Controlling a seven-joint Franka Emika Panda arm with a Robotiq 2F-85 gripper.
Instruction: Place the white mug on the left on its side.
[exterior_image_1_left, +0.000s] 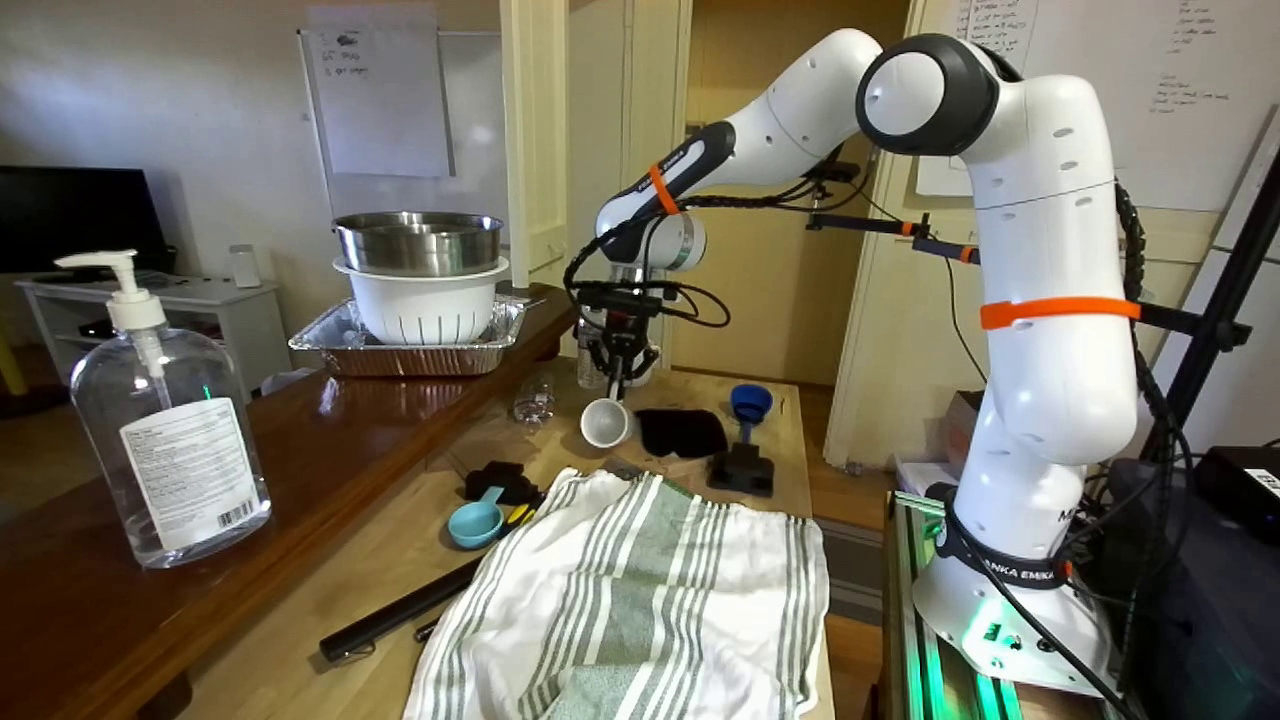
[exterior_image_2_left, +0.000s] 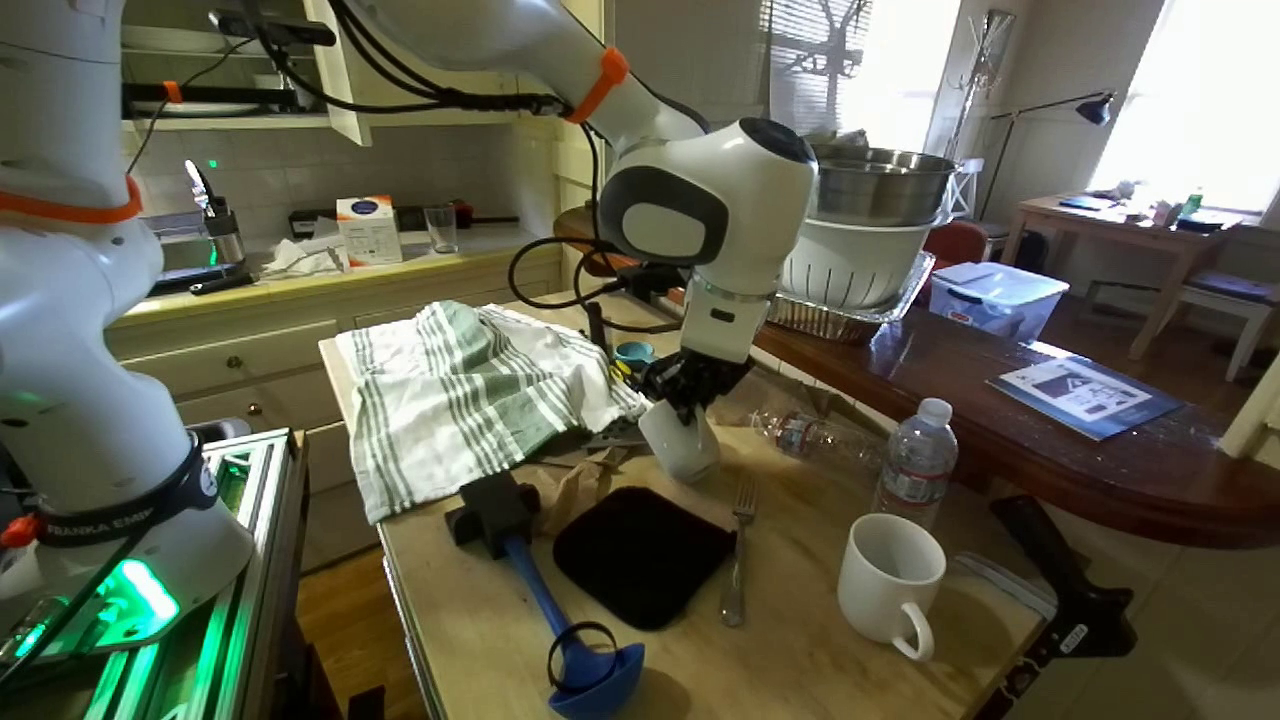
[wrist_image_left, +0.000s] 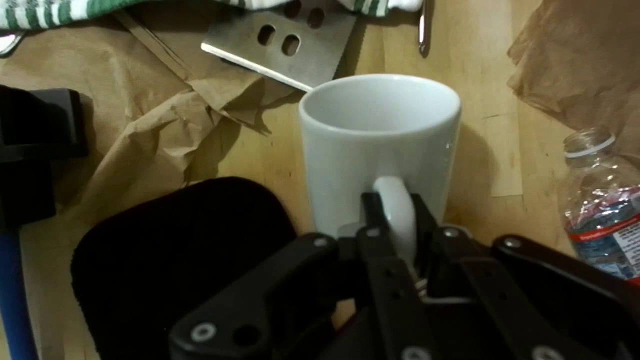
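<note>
The fingers (wrist_image_left: 372, 216) gripped the mug (wrist_image_left: 350, 165) by its handle (wrist_image_left: 398, 207), one on either side. It leaned toward the towel (exterior_image_2_left: 480, 370), over the bench (exterior_image_2_left: 780, 650); whether the two touched could not be told. The other mug (exterior_image_2_left: 878, 592) stood upright beside a bottle (exterior_image_2_left: 916, 470).

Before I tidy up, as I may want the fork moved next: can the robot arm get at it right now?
Probably not yet: the gripper holds a mug by its handle, so it would likely need to release that first. Nothing covers the fork beside the black pad, though.
</note>
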